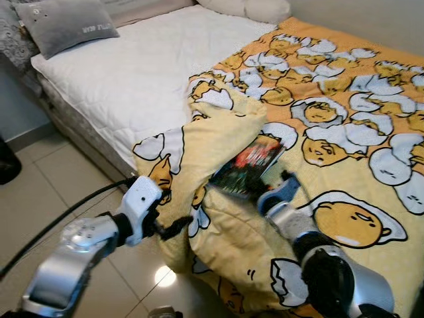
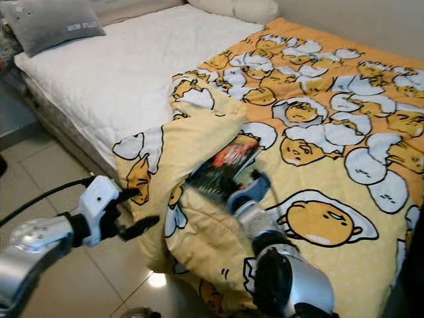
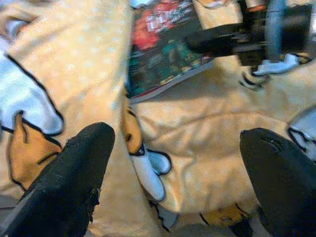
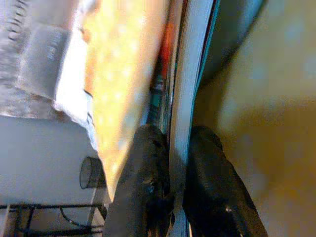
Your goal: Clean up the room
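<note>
right gripper (image 4: 170,148) clamped on the edge of the book (image 1: 248,164), one finger each side of the pages. book lies on the blanket (image 1: 344,126), in a fold near the bed's (image 1: 126,79) edge. left gripper (image 3: 175,177) fingers spread wide, empty, just beside the hanging blanket. step looks like picking the book up. next probably lift it off and carry it away, keeping the thin edge from slipping.

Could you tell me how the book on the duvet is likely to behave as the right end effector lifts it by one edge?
The book looks thin and soft-covered, but it will probably stay straight. The right end effector pinches only its edge, so the glossy cover might slip. It seems light. The rumpled duvet gives soft, uneven support.
</note>
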`<state>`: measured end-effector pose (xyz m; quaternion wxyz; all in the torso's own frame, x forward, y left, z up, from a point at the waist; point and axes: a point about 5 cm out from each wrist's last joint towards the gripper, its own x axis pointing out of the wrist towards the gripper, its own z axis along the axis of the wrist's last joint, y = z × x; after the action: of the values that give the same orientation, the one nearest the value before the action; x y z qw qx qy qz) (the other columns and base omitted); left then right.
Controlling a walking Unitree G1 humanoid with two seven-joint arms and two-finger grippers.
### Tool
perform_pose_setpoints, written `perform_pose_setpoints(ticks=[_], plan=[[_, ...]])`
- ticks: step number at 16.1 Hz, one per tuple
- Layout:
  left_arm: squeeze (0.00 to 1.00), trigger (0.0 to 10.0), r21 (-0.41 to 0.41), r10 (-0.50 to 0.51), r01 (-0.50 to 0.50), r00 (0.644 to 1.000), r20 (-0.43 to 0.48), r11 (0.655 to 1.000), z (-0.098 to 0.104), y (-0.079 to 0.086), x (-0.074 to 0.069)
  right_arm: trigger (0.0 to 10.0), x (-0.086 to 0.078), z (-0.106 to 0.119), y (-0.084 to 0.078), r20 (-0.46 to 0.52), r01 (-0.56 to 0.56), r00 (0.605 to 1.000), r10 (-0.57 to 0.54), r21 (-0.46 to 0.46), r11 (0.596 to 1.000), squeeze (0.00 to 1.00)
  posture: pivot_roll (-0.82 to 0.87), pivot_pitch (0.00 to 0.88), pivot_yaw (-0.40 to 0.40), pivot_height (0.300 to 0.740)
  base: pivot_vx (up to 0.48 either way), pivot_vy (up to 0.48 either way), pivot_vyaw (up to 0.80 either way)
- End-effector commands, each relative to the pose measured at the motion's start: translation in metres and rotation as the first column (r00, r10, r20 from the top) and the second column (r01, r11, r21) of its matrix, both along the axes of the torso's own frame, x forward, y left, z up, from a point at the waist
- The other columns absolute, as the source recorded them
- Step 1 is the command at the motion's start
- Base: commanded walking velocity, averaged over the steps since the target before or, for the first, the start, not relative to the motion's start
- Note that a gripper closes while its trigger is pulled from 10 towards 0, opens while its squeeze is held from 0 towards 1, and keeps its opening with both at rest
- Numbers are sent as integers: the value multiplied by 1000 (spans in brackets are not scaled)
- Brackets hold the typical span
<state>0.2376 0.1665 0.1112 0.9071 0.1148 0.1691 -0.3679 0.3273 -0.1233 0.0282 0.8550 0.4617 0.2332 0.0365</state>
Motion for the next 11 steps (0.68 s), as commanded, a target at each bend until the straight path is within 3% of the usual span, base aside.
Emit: perform_pose_setpoints(ticks=[1,3,6,7,8,9,11], plan=[[0,10000,16,43,-44,998,45,999,3,0,5,0,7,13,-12,109,-12,994,16,-40,999,0,41,0,31,740,0,0,0],[0,10000,-41,131,-127,986,100,991,5,-10,10,0,-5,24,-26,231,-43,969,84,-175,984,0,-22,0,54,740,0,0,0],[0,10000,-42,243,-240,959,147,970,3,-17,14,0,-28,48,-30,364,29,925,109,-354,935,0,-47,0,52,740,0,0,0],[0,10000,-23,282,-282,945,163,959,3,-15,16,9373,-31,54,-29,389,49,913,122,-400,915,0,-46,0,44,740,0,0,0],[0,10000,-29,341,-342,921,189,939,5,-12,18,10000,-37,64,-29,430,92,894,124,-448,889,0,-36,0,33,740,0,0,0],[0,10000,-50,392,-391,895,211,919,7,-7,16,10000,-45,71,-30,459,134,877,143,-518,845,0,-18,0,17,740,0,0,0],[0,10000,-45,425,-426,878,222,904,6,-2,12,10000,-53,66,-35,399,145,905,145,-613,777,0,-4,0,11,740,0,0,0]])
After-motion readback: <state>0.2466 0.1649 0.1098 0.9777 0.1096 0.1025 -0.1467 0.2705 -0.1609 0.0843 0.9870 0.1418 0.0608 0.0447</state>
